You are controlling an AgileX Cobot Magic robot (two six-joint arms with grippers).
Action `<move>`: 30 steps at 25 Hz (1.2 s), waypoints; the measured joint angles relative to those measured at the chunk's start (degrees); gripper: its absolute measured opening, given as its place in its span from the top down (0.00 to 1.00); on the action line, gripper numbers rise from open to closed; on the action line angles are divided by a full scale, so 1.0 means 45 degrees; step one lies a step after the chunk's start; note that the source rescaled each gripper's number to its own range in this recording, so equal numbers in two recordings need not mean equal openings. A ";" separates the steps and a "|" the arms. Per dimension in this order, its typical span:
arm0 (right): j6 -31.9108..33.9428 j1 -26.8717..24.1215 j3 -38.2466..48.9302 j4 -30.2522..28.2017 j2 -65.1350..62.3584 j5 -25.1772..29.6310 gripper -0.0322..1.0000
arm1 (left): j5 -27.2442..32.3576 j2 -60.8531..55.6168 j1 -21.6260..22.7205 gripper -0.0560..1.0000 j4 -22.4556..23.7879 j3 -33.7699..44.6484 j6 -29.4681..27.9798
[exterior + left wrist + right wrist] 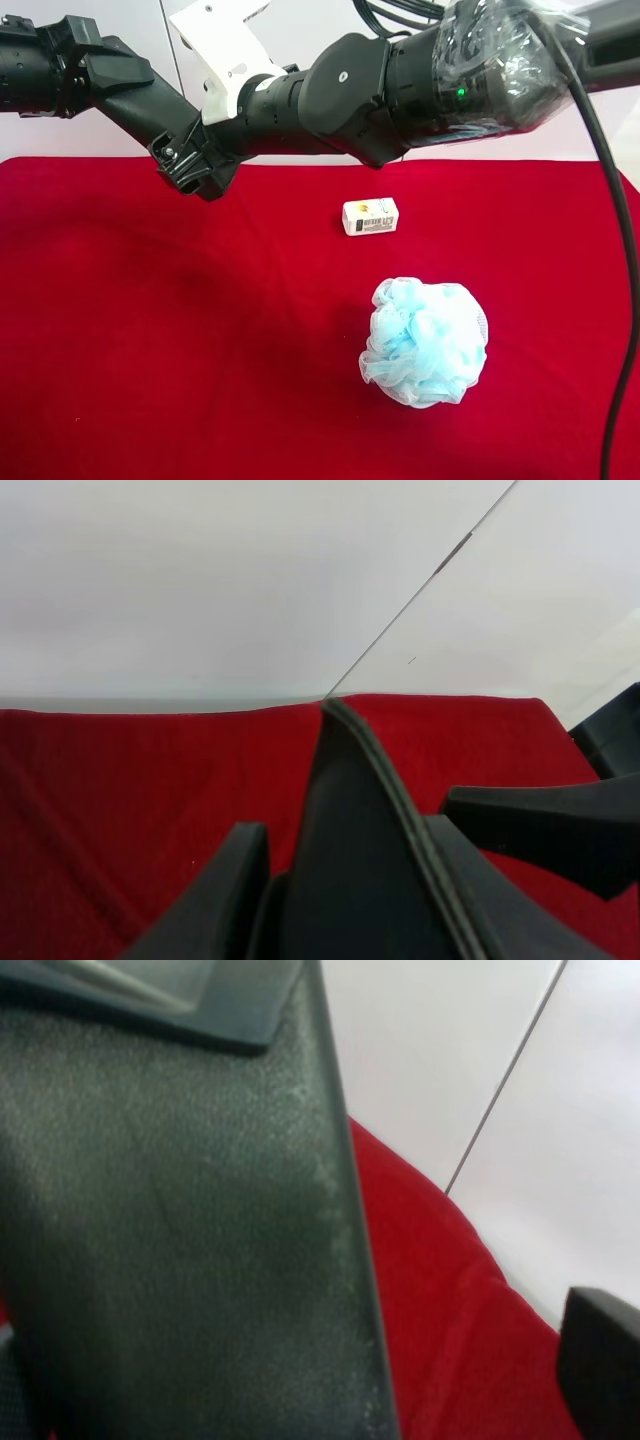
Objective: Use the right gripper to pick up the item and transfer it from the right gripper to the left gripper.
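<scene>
Up at ten o'clock, we judge the case (350, 880) stiff, light; left fingers (215, 900) clamp its flat sides, right fingers (600, 1360) stand open.

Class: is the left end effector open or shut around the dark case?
Shut on it. In the left wrist view the left end effector has fingers pressed against the dark case, no gap showing.

Item (180, 1260) blurred at close range, cut off by right wrist view's edges
</scene>
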 joint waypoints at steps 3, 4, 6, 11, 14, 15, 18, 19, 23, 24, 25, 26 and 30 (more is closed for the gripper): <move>0.0011 0.0000 0.0000 0.0000 0.0000 0.0000 0.01 | -0.0004 0.0000 0.0000 0.94 0.0000 0.0000 0.0000; 0.0011 0.0000 0.0000 0.0000 0.0000 0.0000 0.01 | -0.0004 0.0000 0.0000 0.94 0.0000 0.0000 0.0000; 0.0011 0.0010 0.0000 0.0000 0.0000 0.0000 0.01 | -0.0015 0.0000 0.0000 0.94 0.0000 0.0000 0.0000; -0.0002 0.0010 0.0000 0.0000 0.0000 0.0000 0.01 | -0.0015 0.0000 0.0000 0.94 0.0013 0.0000 0.0000; -0.0033 0.0010 0.0000 0.0000 0.0000 -0.0074 0.01 | -0.0028 0.0000 0.0000 0.94 0.0013 0.0000 0.0000; -0.0033 0.0010 0.0000 0.0000 0.0000 -0.0106 0.01 | -0.0028 0.0000 0.0000 0.94 0.0013 0.0000 0.0000; -0.0033 0.0010 0.0000 0.0000 0.0000 -0.0131 0.01 | -0.0043 0.0000 0.0000 0.94 0.0013 0.0000 0.0000; -0.0033 0.0010 0.0000 0.0000 0.0000 -0.0131 0.01 | -0.0042 0.0000 0.0000 0.94 0.0013 0.0000 0.0000; -0.0033 0.0010 0.0000 0.0012 0.0000 -0.0131 0.01 | -0.0042 0.0000 0.0000 0.94 0.0013 0.0000 0.0000; -0.0033 0.0010 0.0000 0.0050 0.0000 -0.0131 0.01 | -0.0042 0.0000 0.0000 0.94 0.0013 0.0000 0.0000; -0.0033 0.0010 0.0000 0.0147 0.0000 -0.0131 0.01 | -0.0042 0.0000 0.0000 0.94 0.0013 0.0000 0.0000; -0.0033 0.0010 0.0000 0.0216 0.0000 -0.0131 0.01 | -0.0045 0.0000 0.0000 0.94 0.0002 0.0000 0.0000; -0.0033 0.0010 0.0000 0.0536 0.0000 -0.0131 0.01 | -0.0056 0.0000 0.0000 0.94 0.0002 0.0000 0.0000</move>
